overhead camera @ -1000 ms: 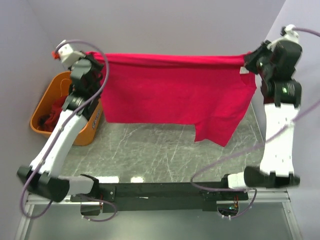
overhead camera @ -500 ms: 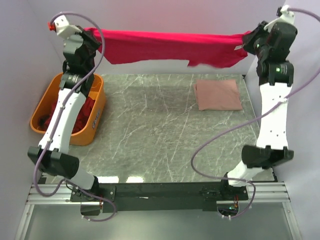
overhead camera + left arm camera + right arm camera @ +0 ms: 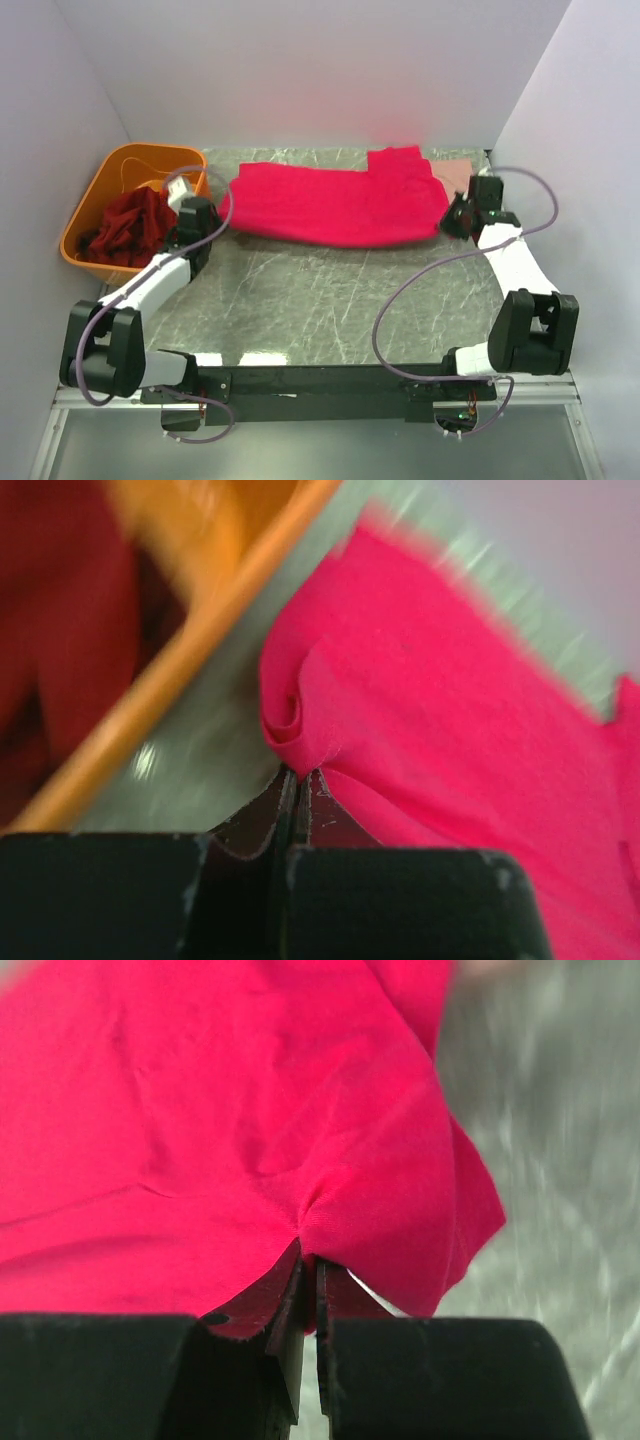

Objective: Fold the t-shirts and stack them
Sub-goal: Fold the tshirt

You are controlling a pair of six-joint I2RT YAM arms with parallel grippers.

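From above, the crimson-pink t-shirt (image 3: 330,205) is held spread over the marbled grey tabletop (image 3: 330,300), stretched left to right across its far half, with one part doubled up toward the far edge at the right end. Both arms reach low over the tabletop: the left arm (image 3: 160,275) meets the shirt's left end and the right arm (image 3: 505,255) its right end. A corner of the pale salmon-pink t-shirt (image 3: 456,172) shows at the far right, just beyond the crimson one and partly under it. At the far left stands the orange tub (image 3: 88,205), just beside the left arm's wrist, with the dark maroon-red t-shirts (image 3: 130,222) heaped inside. In the left wrist view the left jaws are pressed together with no gap between them, pinching a small puckered fold at the edge of the crimson-pink t-shirt (image 3: 450,710), which runs away to the right. The tub's orange rim crosses the upper left corner with dark red cloth behind it, and a strip of tabletop shows between the rim and the shirt. In the right wrist view the right jaws are closed to a thin slit on a gathered pinch of the same shirt (image 3: 200,1110), whose cloth fills most of the picture and creases toward the pinch. Blurred grey tabletop shows on the right, where a loose flap of the shirt hangs past the jaws.
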